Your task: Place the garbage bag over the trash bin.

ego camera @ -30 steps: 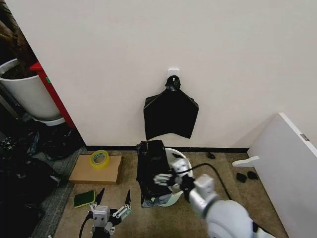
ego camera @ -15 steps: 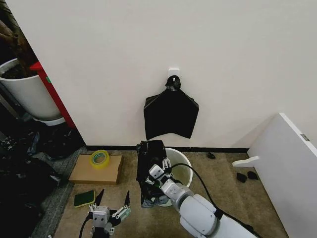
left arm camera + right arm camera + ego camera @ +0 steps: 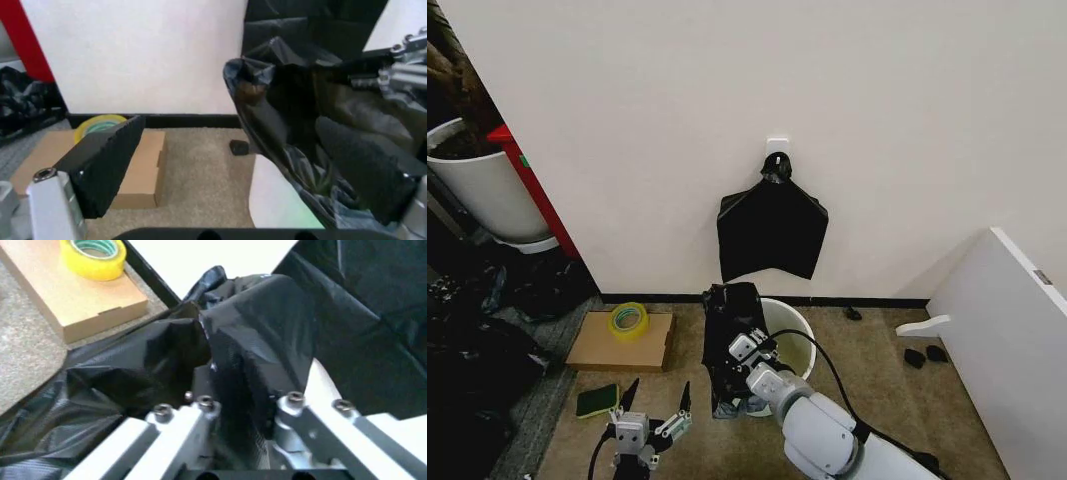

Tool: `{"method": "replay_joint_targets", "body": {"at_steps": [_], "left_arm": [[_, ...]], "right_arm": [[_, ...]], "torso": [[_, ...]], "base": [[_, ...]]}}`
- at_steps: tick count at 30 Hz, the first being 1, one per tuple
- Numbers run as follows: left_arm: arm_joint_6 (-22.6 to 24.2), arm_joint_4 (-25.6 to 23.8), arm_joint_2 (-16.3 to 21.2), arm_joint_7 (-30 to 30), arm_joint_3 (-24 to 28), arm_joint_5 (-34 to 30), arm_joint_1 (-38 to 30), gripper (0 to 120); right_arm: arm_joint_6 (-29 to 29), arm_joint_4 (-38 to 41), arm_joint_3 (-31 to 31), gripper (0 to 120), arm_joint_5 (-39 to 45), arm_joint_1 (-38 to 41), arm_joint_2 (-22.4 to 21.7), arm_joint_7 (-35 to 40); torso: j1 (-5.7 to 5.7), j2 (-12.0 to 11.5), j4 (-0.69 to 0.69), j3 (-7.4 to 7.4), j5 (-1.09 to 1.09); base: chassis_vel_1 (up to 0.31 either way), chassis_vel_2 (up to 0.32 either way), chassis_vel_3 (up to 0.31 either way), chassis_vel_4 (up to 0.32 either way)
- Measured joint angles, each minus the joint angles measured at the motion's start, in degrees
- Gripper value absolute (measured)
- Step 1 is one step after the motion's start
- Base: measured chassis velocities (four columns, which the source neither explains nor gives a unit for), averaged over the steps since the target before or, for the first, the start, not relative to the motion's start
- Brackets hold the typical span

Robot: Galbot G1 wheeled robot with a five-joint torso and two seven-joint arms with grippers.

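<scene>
Both grippers logged: I am clamping the right gripper point(image 3: 745, 352) on the garbage bag point(image 3: 730, 340) draped over the trash bin's point(image 3: 797, 345) left rim, left gripper point(image 3: 655, 405) idling agape near me; thin film is risking slipping or tearing.

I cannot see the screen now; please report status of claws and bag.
Right claw shut on garbage bag, draped over left side of trash bin. Left claw open, low, idle. Nothing in the way.

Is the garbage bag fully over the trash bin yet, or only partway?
Partway. The garbage bag drapes the trash bin's left side; its right rim shows bare white. The right pincer grips the film there.
</scene>
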Motion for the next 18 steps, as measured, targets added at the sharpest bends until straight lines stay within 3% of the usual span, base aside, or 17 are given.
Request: {"method": "replay_joint_targets", "body": {"at_steps": [2,8,18], "left_arm": [[1.4,-0.1,0.6,0.0,1.2,0.0,-1.4,100],[3.6,-0.4,2.3,-0.1,2.8,-0.8,-5.2,100],[13.5,1.0,6.2,-0.9,5.2,-9.4,-15.6,100]], "right_arm": [[0.1,0.4,0.6,0,0.8,-0.4,0.0,0.8],[0.8,1.2,1.6,0,1.5,-1.4,-0.1,1.3],[1.4,2.9,3.6,0,2.8,-2.9,-0.5,1.7]], "torso": [[0.00,0.0,0.00,0.00,0.00],[0.00,0.0,-0.01,0.00,0.00],[0.00,0.0,-0.01,0.00,0.00]], "base": [[0.000,0.000,0.000,0.000],[0.000,0.000,0.000,0.000],[0.000,0.000,0.000,0.000]]}}
